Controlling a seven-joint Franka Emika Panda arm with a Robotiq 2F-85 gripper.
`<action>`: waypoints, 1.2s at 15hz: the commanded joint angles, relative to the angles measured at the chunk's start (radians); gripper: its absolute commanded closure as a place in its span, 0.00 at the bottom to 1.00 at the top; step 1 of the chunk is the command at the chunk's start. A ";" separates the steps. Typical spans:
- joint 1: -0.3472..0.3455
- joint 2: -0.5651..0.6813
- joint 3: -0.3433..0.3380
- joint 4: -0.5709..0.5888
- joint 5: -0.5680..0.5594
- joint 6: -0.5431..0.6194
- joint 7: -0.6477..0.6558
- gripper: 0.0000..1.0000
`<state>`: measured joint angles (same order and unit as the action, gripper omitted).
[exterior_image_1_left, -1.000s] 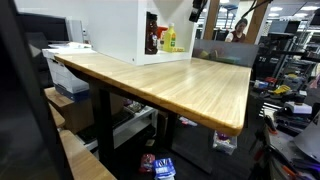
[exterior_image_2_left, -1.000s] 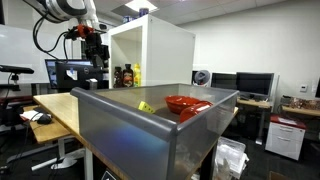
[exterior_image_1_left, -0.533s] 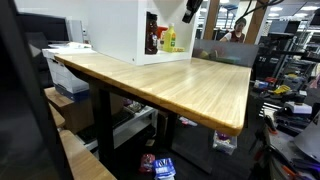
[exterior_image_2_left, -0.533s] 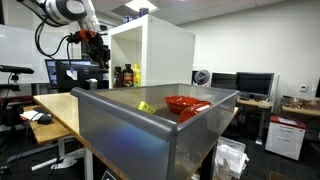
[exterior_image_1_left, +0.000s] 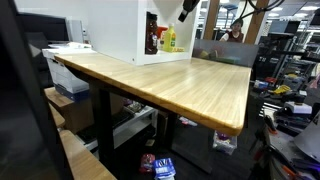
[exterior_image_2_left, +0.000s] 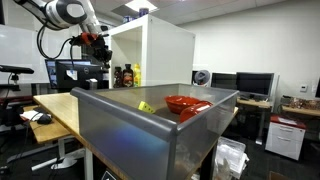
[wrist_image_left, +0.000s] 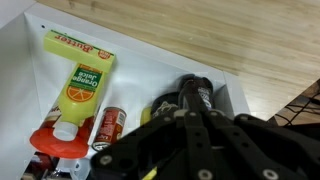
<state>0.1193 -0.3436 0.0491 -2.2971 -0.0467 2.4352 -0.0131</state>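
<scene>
The dark bottle (wrist_image_left: 197, 95) stands at the open front of the white cabinet (wrist_image_left: 28, 70), in a row with a red can (wrist_image_left: 108, 128) and a yellow orange-juice bottle (wrist_image_left: 85, 85). Of the three it sits nearest my pincer (wrist_image_left: 188, 115). The pincer's fingers are drawn fully together, with nothing between them that I can see, and it touches none of the bottles.

Working this close to the shelf, I'd keep the closed fingers off the cabinet's front edge and stay square to the opening. I'd also move slowly: the bottles are packed close, and I judge one nudge could topple its neighbours.

In an exterior view the arm (exterior_image_2_left: 62, 12) arches in from high up. Its wrist is tilted downward, and the pincer (exterior_image_2_left: 100, 48) hangs in the air by the cabinet's open side, well above the wooden surface (exterior_image_1_left: 180, 85).
</scene>
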 joint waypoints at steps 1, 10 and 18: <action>-0.038 -0.012 0.008 -0.051 -0.015 0.107 0.021 1.00; -0.080 -0.014 0.013 -0.106 -0.029 0.227 0.029 1.00; -0.101 -0.029 0.019 -0.143 -0.078 0.347 0.016 1.00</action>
<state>0.0410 -0.3502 0.0509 -2.3952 -0.0864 2.6953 -0.0131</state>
